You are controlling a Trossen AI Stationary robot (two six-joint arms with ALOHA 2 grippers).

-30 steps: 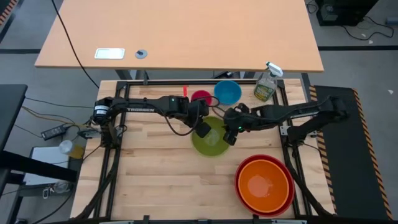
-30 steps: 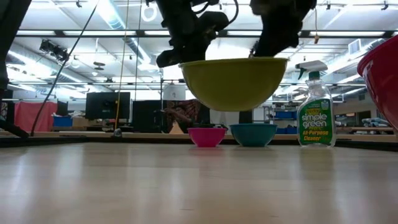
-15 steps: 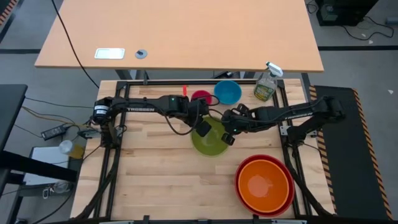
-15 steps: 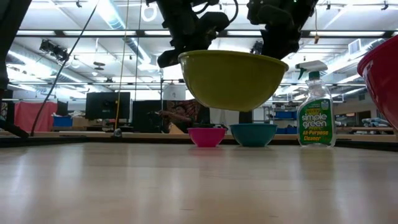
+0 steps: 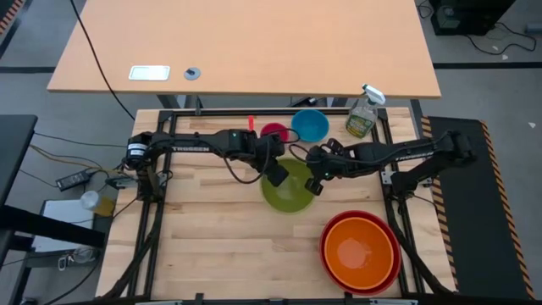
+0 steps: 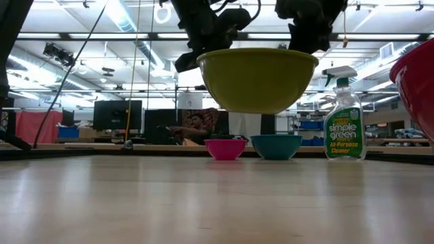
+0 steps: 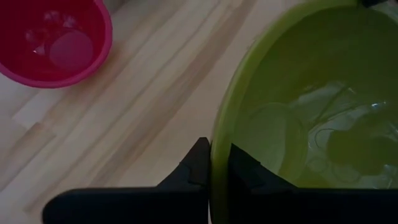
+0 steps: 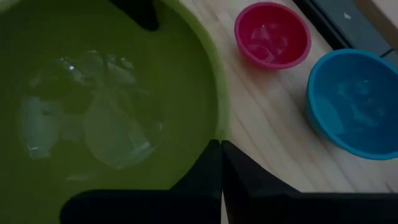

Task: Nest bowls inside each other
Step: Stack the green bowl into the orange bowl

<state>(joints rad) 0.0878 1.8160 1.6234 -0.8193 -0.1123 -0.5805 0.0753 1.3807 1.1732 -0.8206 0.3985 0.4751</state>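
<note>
My left gripper holds a lime green bowl (image 5: pixel 288 188) in the air above the middle of the table. My left gripper (image 5: pixel 276 178) is shut on its left rim and my right gripper (image 5: pixel 312 184) is shut on nothing by its right rim. The orange bowl (image 5: pixel 360 256) sits nested in the red bowl (image 5: pixel 327 234) at the near right. The pink bowl (image 5: pixel 273 131) and the blue bowl (image 5: pixel 310 124) stand side by side on their bases at the far edge. My left gripper pinches the green bowl's rim (image 7: pixel 215 146) on its left side, one finger inside the bowl and one outside. The fingers slant down from the far left. The bowl (image 6: pixel 258 81) hangs upright and clear of the table. My right gripper is shut at the bowl's right side, with no rim between its fingers. It slants down from the right. The bowl stays clear of the table and about level.
A clear spray bottle (image 5: pixel 362 114) with yellowish liquid stands at the far right corner, beside the blue bowl. The near left part of the table (image 5: pixel 203 246) is bare wood. A person sits in the room behind the table (image 6: pixel 196 125).
My right gripper has shut by the green bowl's right rim. The bowl tipped a little as the fingers came onto it and now hangs about level, slightly higher than before. My left gripper has kept its hold.
</note>
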